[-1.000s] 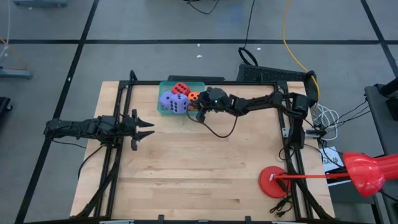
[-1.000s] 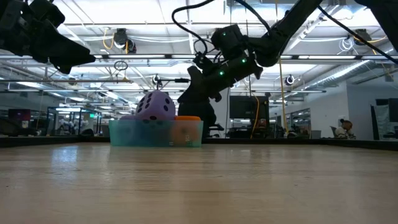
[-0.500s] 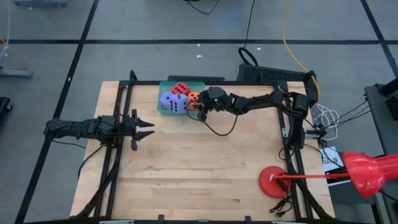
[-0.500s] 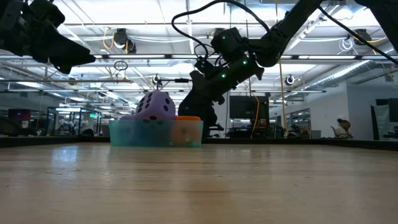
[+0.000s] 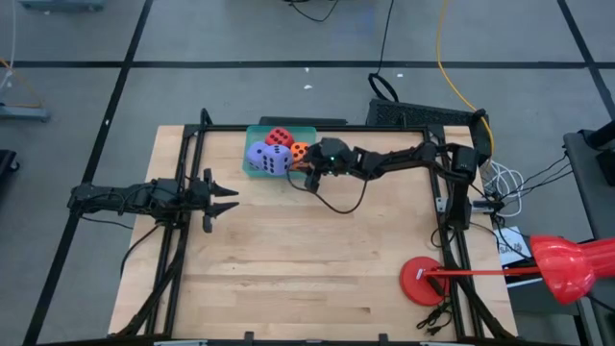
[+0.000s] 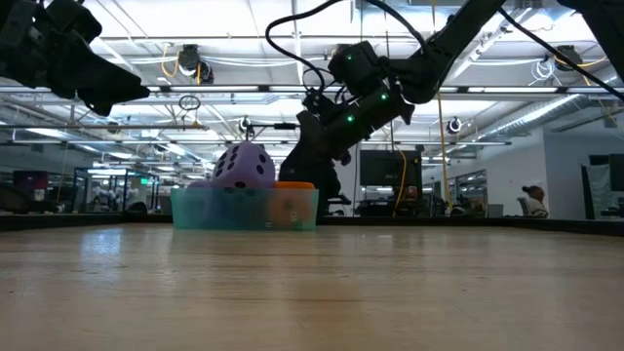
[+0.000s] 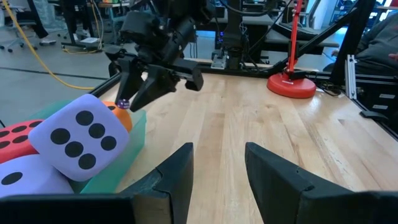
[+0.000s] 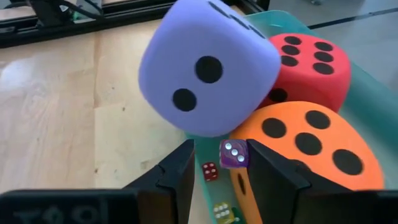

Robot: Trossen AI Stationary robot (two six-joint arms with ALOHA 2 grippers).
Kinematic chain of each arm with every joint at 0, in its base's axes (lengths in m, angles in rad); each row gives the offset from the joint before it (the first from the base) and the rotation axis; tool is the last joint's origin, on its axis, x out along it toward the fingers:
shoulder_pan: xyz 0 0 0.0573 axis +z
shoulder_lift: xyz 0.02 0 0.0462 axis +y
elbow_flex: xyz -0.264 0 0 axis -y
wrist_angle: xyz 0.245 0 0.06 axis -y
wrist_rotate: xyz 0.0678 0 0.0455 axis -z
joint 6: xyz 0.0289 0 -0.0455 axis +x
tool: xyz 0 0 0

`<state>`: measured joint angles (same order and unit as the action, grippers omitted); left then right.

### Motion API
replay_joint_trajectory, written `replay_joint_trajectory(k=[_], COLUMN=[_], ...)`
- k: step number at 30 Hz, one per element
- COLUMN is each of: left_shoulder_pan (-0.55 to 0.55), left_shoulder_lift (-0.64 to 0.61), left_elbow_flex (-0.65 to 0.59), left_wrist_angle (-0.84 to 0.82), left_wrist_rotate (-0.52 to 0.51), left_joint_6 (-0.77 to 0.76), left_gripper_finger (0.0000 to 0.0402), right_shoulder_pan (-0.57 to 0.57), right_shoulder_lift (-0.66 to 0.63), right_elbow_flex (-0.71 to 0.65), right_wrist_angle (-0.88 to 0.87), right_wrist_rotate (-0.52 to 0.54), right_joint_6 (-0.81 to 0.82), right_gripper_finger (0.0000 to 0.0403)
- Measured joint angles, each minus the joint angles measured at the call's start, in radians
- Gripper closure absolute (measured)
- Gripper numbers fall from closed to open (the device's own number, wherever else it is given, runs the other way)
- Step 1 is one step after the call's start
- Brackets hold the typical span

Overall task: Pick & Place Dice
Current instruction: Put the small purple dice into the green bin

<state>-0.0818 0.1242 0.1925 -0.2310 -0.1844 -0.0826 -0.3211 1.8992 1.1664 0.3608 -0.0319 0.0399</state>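
A teal tray (image 5: 306, 131) sits at the table's far edge. It holds two big purple-blue dice (image 5: 261, 154), a red one (image 5: 280, 137) and an orange one (image 5: 300, 151); one purple die (image 8: 205, 68) leans on the others. My right gripper (image 5: 309, 171) hangs open over the tray's right side, next to the orange die (image 8: 311, 149). A tiny clear purple die (image 8: 234, 154) shows between its fingers, close to one finger (image 8: 273, 174). My left gripper (image 5: 229, 199) waits open at the table's left, above the wood. My right gripper (image 8: 221, 155) has the tiny purple die (image 7: 122, 103) at the free end of one finger, over the orange die's edge. The gap between the fingers is wider than this die. I cannot tell whether the finger touches it.
A tiny red die (image 8: 210, 170) and a yellow-green one (image 8: 221, 211) lie on the tray floor below the gripper. A red stand base (image 5: 423, 282) sits at the table's near right. Dark frame rails (image 5: 183, 173) run along both sides. Bare wood (image 5: 307, 250) fills the middle.
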Motion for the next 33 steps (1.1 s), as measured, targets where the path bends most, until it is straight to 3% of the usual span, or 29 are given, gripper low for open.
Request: replay_joint_trajectory(k=[33], left_shoulder_pan=[0.000], left_shoulder_lift=[0.000], left_elbow_flex=[0.000], left_wrist_angle=[0.000], left_wrist_rotate=[0.000], left_joint_6=[0.000], left_gripper_finger=[0.0249], right_shoulder_pan=[-0.024], right_shoulder_lift=[0.019], right_elbow_flex=[-0.002], right_wrist_angle=[-0.001], right_wrist_rotate=[0.004], right_joint_6=[-0.130], right_gripper_finger=[0.0262])
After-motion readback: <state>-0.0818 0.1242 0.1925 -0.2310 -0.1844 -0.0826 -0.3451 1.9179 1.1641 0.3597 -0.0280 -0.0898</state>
